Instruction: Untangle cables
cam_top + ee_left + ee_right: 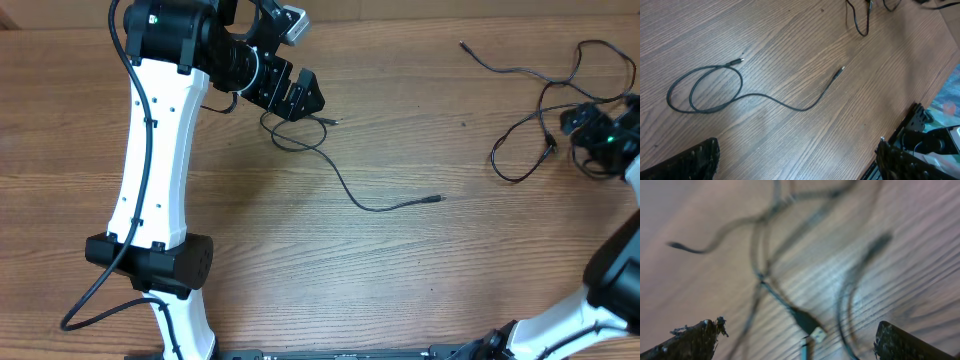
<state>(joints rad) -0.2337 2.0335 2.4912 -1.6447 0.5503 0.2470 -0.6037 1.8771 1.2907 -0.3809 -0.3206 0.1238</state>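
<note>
– Brown wood-grain table (400, 280) fills every view. Where are the cables?

– One loose cable (345, 185) lies on its own. It makes a double loop right under the left gripper (297, 100), then a tail curves away from that gripper to a small plug (432, 199). The tangled cables (540, 110) lie well apart from the left gripper, just beside the right gripper (600, 135).

– Is either gripper holding anything?

– No. The left gripper's jaws stand wide and empty. The right gripper's jaws are also wide, close over the tangle. Its wrist view is blurred, showing crossing strands and a pale-tipped connector (815, 334) lying between the fingers.

– How would these cords handle?

– Probably very light, thin and limp. They would sag and drag rather than hold a shape, and could slip out of a loose pinch. The best hold looks like a strand just behind a plug, or a free stretch outside the crossings, pulled gently.
</note>
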